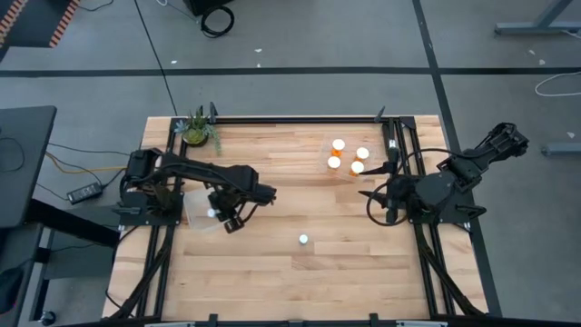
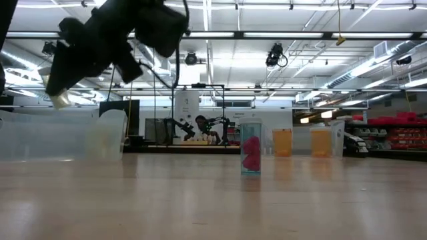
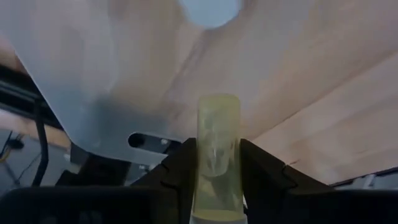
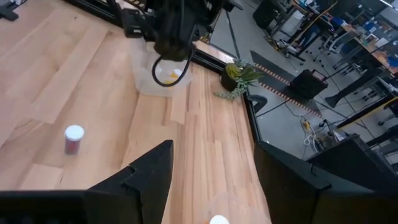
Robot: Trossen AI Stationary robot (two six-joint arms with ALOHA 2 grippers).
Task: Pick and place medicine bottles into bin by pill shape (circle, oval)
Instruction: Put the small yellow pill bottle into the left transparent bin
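My left gripper [image 1: 225, 216]: my two dark fingers [image 3: 180, 165] are clamped on a small pale yellowish medicine bottle [image 3: 217, 149]; it stands between them, seen from my wrist.
Held bottle: its white cap [image 1: 212, 214] shows in the view from above; I hold it over the clear plastic bin [image 1: 198, 211] at about 9 o'clock of the table. In the low view the bottle hangs in the air, higher than the bin wall [image 2: 63, 137].
Left bin: a transparent plastic container, standing just beside the base of my left arm. From my wrist, a blurred white round thing [image 3: 210, 11] shows below; I cannot tell if it is inside the bin.
Lone bottle: a small clear bottle with white cap and pink pills [image 2: 251, 148] stands upright alone on the light wooden table [image 1: 272, 282], at about 6 o'clock from the table centre, well apart from both bins.
Orange group: four orange bottles with white caps [image 1: 349, 156] stand close together inside a second clear bin at about 1 o'clock.
My right gripper [image 4: 212, 171]: the fingers are apart and hold nothing; it waits at 3 o'clock, near the orange group.
Plant: a small green potted plant [image 1: 196, 128] stands at the 11 o'clock corner.
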